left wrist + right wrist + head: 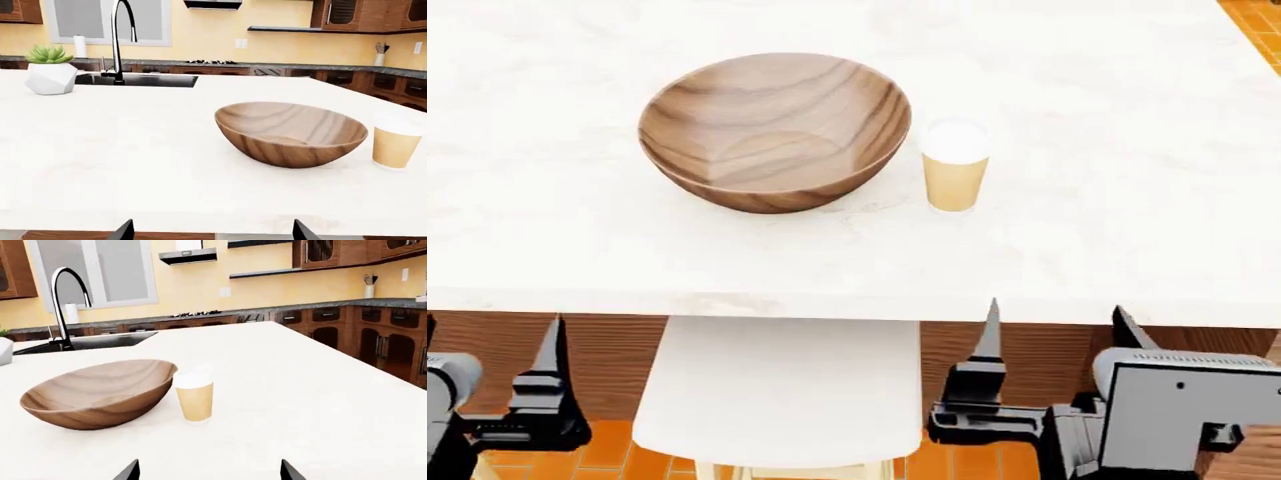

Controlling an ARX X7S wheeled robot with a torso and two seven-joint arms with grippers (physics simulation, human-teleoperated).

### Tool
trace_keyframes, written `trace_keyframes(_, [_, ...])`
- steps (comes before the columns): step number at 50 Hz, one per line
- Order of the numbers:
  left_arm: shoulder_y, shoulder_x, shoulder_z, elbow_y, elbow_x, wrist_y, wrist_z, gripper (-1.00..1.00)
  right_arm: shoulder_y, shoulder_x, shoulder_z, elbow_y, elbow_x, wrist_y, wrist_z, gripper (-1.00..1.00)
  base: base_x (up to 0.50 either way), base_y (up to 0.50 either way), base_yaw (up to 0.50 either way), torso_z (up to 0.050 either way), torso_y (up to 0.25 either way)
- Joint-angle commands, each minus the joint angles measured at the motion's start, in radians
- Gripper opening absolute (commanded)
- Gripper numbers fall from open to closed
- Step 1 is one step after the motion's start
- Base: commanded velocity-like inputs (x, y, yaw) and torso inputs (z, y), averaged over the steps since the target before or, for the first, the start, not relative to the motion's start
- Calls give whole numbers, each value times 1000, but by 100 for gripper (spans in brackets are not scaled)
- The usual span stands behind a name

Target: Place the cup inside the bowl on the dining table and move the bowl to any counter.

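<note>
The wooden bowl point(774, 130) stands upright and empty on the white dining table point(1094, 230), near its front edge. Just to its right stands the tan cup point(956, 165) with its white lid, close to the bowl's rim. Both also show in the wrist views: bowl point(291, 132) point(100, 392), cup point(396, 145) point(194, 397). My left gripper point(491, 340) point(212, 227) hangs open below the table edge, in front of the bowl's left side. Also open and empty, my right gripper point(1057, 320) point(209, 467) sits before the edge, nearer than the cup.
A white chair point(777, 390) is tucked under the table edge between my arms. At the table's far end are a sink with a black faucet point(120, 40) and a potted succulent point(50, 70). The black counter point(373, 302) with dark cabinets runs along the yellow wall.
</note>
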Motion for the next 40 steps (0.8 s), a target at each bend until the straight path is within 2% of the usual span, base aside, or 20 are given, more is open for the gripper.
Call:
trace_keyframes(1, [-211,-121,-101,84,-194,-290,4,100,208,154,82,-109,161,285,38,100,0,0,0,0,0])
trace_keyframes(6, [-314,-151,-97,51,-215,-360,3,100,276,193,112,-91,199,343,41,100,0,0,0,0,0])
trace_keyframes(10, [-329,-169,-127,67,-256,-415,-18,100,277,207,138,-86,226,364,45,100,0,0,0,0,0])
trace_keyframes(21, [-299,-178,-150,75,-300,-455,-30,100,221,245,170,-86,238,360,26,100,88,0,0,0,0])
trace_keyframes(26, [-267,-165,-158,72,-296,-433,-32,100,215,242,168,-87,238,357,27,100,359,0,0,0,0])
trace_keyframes(31, [-226,-188,-198,87,-315,-428,-24,100,197,252,180,-95,241,359,32,100,379,0,0,0,0])
trace_keyframes(40, [-228,-183,-184,87,-310,-423,-25,100,188,254,158,-105,233,361,29,100,380,0,0,0,0])
